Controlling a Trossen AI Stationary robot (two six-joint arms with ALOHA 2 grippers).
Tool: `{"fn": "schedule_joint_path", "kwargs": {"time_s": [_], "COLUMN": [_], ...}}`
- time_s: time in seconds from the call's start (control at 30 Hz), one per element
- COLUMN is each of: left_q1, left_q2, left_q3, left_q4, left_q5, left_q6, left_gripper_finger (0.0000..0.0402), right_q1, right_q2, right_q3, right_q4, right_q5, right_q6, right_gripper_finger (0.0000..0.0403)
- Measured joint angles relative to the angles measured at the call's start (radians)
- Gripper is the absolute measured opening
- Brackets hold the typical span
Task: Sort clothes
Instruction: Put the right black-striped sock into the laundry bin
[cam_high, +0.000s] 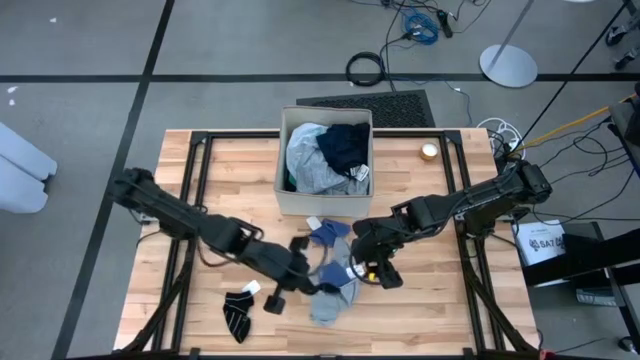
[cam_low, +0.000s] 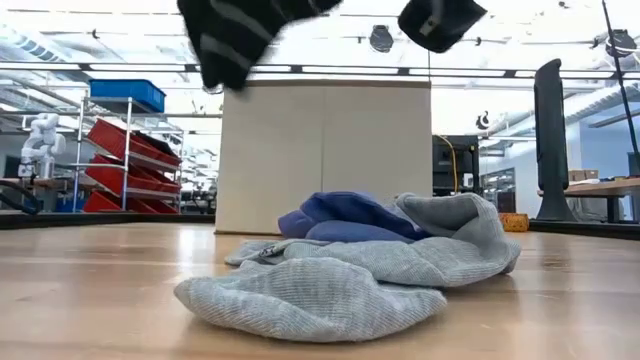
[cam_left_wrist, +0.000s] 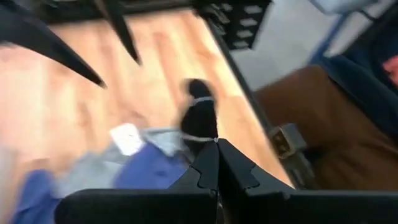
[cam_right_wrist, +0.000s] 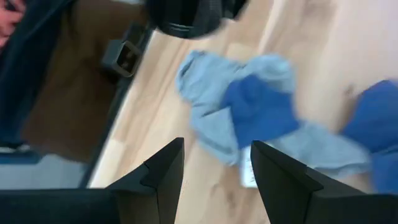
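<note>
Both arms work over the near half of the wooden table (cam_high: 200, 160), in front of the beige fabric box (cam_high: 290, 200), which already holds a pale grey garment (cam_high: 310, 165) and a dark navy piece (cam_high: 345, 142). The left gripper (cam_high: 283, 293) hovers at about seven o'clock from the box, its fingers pressed together in the left wrist view; a black sock with a white band (cam_left_wrist: 199, 115) seems to hang at their tips, though blur leaves it unclear whether it is really pinched. The right gripper (cam_high: 380, 268) sits at about five o'clock from the box, its fingers (cam_right_wrist: 161, 171) part open and holding nothing, poised above the loose heap. That heap, grey ribbed socks with blue parts (cam_low: 345, 215), lies between the two grippers. A second black striped sock (cam_high: 238, 312) lies apart at the table's near left, at about eight o'clock from the heap. The step in hand looks like picking loose pieces from the pile. Next, the right claw likely needs to close on the black sock at the left gripper's tips.
</note>
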Motion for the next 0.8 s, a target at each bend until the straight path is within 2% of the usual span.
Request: {"fn": "schedule_joint_path", "kwargs": {"time_s": [0.2,0.43,0.57,0.8], "left_q1": [0.002,0.028,0.027,0.023], "left_q2": [-0.077,-0.082,-0.082,-0.082], "left_q3": [0.000,0.000,0.000,0.000], "left_q4": [-0.051,-0.050,-0.097,-0.079], "left_q5": [-0.199,-0.242,-0.253,-0.266], "left_q6": [0.006,0.052,0.042,0.043], "left_gripper_finger": [0.0001,0.0000,0.0000,0.0000], "right_q1": [-0.016,-0.010,0.025,0.077], "right_q2": [0.001,0.000,0.000,0.000], "right_q3": [0.079,0.182,0.184,0.184], "right_q4": [-0.009,0.023,0.014,0.059], "right_q5": [0.151,0.324,0.331,0.331], "right_q6": [-0.029,-0.070,-0.124,-0.179], "right_gripper_finger": [0.0173,0.0173,0.0173,0.0173]}}
